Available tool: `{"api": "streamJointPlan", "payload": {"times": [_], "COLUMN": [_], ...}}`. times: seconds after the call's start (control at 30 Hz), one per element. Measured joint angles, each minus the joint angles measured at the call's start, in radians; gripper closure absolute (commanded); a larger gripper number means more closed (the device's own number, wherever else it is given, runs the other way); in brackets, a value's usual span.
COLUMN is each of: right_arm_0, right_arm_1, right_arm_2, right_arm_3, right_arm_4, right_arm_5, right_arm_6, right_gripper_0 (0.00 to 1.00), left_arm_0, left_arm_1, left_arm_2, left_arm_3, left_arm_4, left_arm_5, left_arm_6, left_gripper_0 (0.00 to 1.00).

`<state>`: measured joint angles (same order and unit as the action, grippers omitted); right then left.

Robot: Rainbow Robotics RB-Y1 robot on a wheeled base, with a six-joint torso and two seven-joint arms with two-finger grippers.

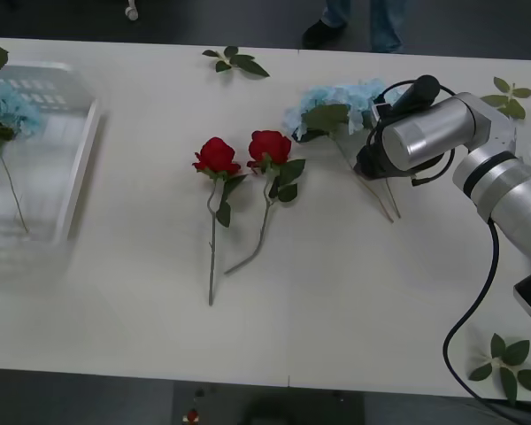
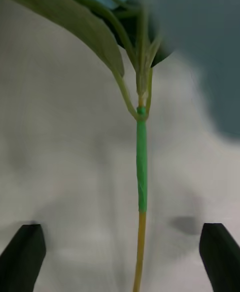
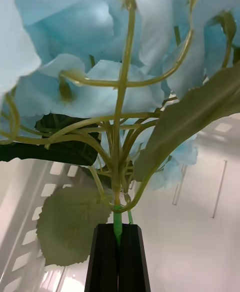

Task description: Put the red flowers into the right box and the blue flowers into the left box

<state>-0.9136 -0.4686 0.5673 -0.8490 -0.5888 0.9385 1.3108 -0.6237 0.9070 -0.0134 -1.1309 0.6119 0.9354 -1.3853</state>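
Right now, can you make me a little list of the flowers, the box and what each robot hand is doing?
Red flowers: two red artificial roses lying mid-table.
Blue flowers: two pale blue fluffy clusters on the table; another held over the left box.
Left box: white ribbed plastic tray.
Left gripper: black fingers shut on the held cluster's stem.
Right gripper: fingers open either side of one table cluster's stem.

A: What's sitting on the white table (image 1: 336,301)?
B: Two red flowers (image 1: 243,156) lying mid-table, blue flowers (image 1: 336,106) lying rt, left box (image 1: 78,173) resting lft, leaf sprigs (image 1: 236,60) lying around.
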Motion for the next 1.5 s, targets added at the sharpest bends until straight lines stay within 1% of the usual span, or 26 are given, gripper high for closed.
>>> {"api": "streamJointPlan", "payload": {"times": [0.03, 0.07, 0.1, 0.23, 0.37, 0.47, 0.6, 0.73, 0.87, 0.9, 0.93, 0.97, 1.03, 1.07, 1.17, 1.23, 1.37, 1.5], "right_arm_0": [0.000, 0.000, 0.000, 0.000, 0.000, 0.000, 0.000, 0.000, -0.008, -0.013, -0.018, -0.024, -0.036, -0.041, -0.049, -0.049, -0.049, -0.049], "right_arm_1": [0.000, 0.000, 0.000, 0.000, 0.000, 0.000, -0.001, -0.019, -0.101, -0.134, -0.169, -0.201, -0.270, -0.299, -0.377, -0.409, -0.457, -0.510], "right_arm_2": [0.000, 0.000, 0.000, 0.000, 0.000, 0.000, -0.008, -0.084, -0.150, -0.155, -0.160, -0.165, -0.180, -0.190, -0.236, -0.270, -0.302, -0.319], "right_arm_3": [0.001, 0.002, 0.004, 0.004, 0.008, 0.008, 0.009, -0.003, -0.104, -0.137, -0.175, -0.213, -0.283, -0.317, -0.415, -0.466, -0.528, -0.567], "right_arm_4": [0.000, 0.000, 0.000, 0.000, -0.003, -0.009, -0.030, -0.098, -0.172, -0.193, -0.216, -0.235, -0.270, -0.289, -0.341, -0.358, -0.393, -0.485], "right_arm_5": [-0.004, -0.007, -0.007, -0.007, -0.007, -0.007, -0.009, 0.007, 0.124, 0.156, 0.200, 0.243, 0.324, 0.357, 0.481, 0.550, 0.652, 0.762], "right_arm_6": [0.000, 0.000, 0.000, -0.001, -0.001, -0.002, -0.002, -0.002, -0.002, -0.002, -0.002, -0.002, -0.002, -0.002, -0.002, -0.002, -0.002, 0.012], "right_gripper_0": [0.81, 0.97, 1.00, 1.00, 1.00, 1.00, 1.00, 1.00, 1.00, 1.00, 1.00, 1.00, 1.00, 1.00, 1.00, 1.00, 1.00, 1.00], "left_arm_0": [0.000, 0.000, 0.000, 0.000, 0.000, 0.007, 0.037, 0.053, 0.054, 0.054, 0.054, 0.054, 0.054, 0.054, 0.054, 0.054, 0.054, 0.054], "left_arm_1": [-0.006, -0.012, -0.019, -0.036, -0.038, -0.055, -0.090, -0.100, -0.100, -0.100, -0.100, -0.100, -0.100, -0.100, -0.100, -0.100, -0.100, -0.100], "left_arm_2": [-0.005, -0.006, -0.006, -0.012, -0.068, -0.094, -0.079, -0.066, -0.066, -0.066, -0.066, -0.066, -0.066, -0.066, -0.066, -0.066, -0.063, -0.046], "left_arm_3": [0.014, 0.024, 0.031, 0.038, 0.038, 0.038, 0.038, 0.038, 0.038, 0.038, 0.038, 0.038, 0.038, 0.039, 0.038, 0.038, 0.038, 0.038], "left_arm_4": [0.000, 0.000, 0.000, 0.006, 0.013, 0.013, 0.014, 0.015, 0.015, 0.015, 0.014, 0.014, 0.008, -0.002, -0.020, -0.021, -0.049, -0.064], "left_arm_5": [-0.010, -0.016, -0.020, -0.021, -0.024, -0.078, -0.129, -0.130, -0.130, -0.130, -0.130, -0.130, -0.130, -0.130, -0.129, -0.124, -0.073, -0.049], "left_arm_6": [0.000, 0.000, 0.000, 0.000, 0.000, 0.000, 0.001, 0.001, 0.001, 0.002, 0.002, 0.002, 0.002, 0.003, 0.005, 0.006, 0.006, 0.006], "left_gripper_0": [1.00, 1.00, 1.00, 1.00, 1.00, 1.00, 1.00, 1.00, 1.00, 0.94, 0.65, 0.48, 0.29, 0.27, 0.27, 0.27, 0.27, 0.27]}}
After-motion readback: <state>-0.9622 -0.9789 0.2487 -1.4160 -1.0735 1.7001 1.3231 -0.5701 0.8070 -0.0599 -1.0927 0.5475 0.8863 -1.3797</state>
